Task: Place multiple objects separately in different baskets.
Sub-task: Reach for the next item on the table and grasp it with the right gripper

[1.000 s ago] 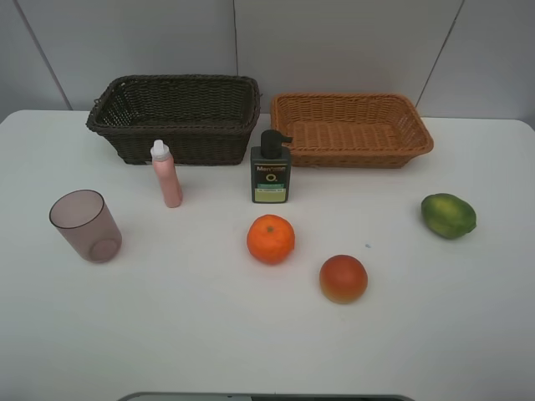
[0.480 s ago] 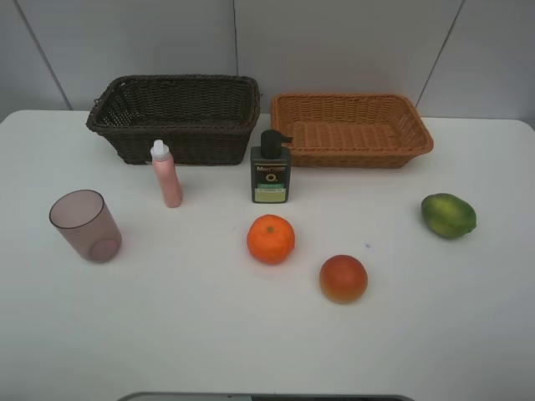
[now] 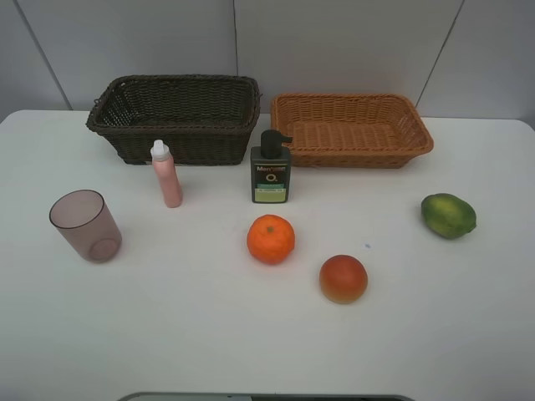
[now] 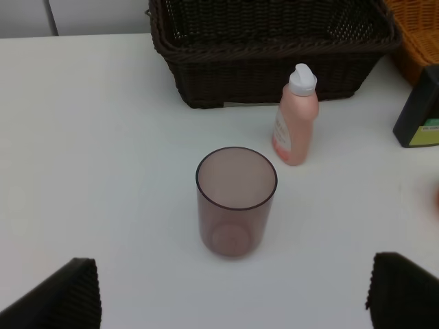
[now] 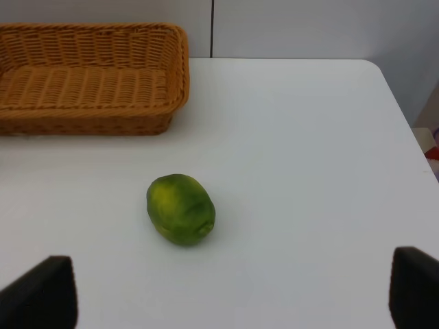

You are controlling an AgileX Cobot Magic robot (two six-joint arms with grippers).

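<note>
On the white table lie an orange (image 3: 271, 239), a red-yellow fruit (image 3: 343, 278) and a green fruit (image 3: 448, 215) (image 5: 181, 209). A dark green pump bottle (image 3: 270, 169) (image 4: 420, 113), a slim pink bottle (image 3: 166, 174) (image 4: 297, 116) and a translucent pink cup (image 3: 85, 225) (image 4: 236, 200) stand upright. At the back sit the dark brown basket (image 3: 175, 117) (image 4: 274, 41) and the orange-tan basket (image 3: 351, 129) (image 5: 82, 86), both empty. My left gripper (image 4: 233, 291) is open, short of the cup. My right gripper (image 5: 230, 291) is open, short of the green fruit. Neither arm shows in the exterior high view.
The table's right edge (image 5: 405, 130) runs well away from the green fruit. A white panelled wall (image 3: 334, 42) stands behind the baskets. A grey strip (image 3: 267, 397) shows at the table's front edge.
</note>
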